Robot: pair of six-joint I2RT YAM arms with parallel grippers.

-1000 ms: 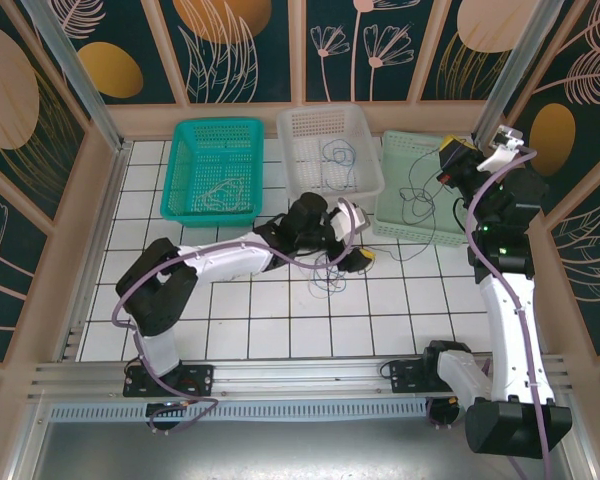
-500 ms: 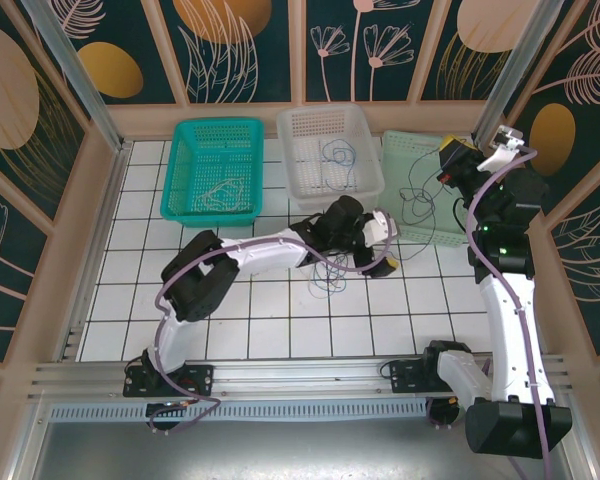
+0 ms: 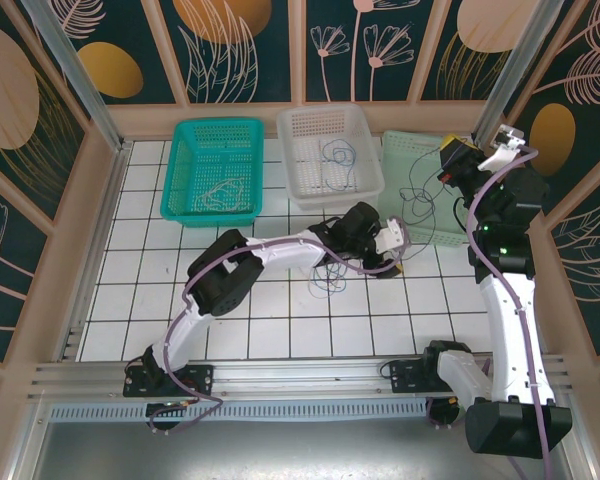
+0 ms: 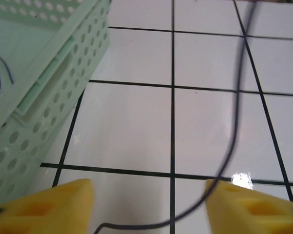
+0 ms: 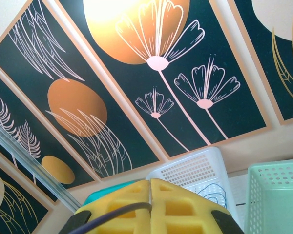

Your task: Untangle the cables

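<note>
Just in front of the green basket, the left gripper has its fingers apart, and a dark cable passes between them over the tiles. Above the basket's right end, the right gripper is pinched together on a dark wire.

back row: left basket, middle basket, right basket | cables before middle basket

Teal basket, white basket, pale green basket, tiled table
</note>
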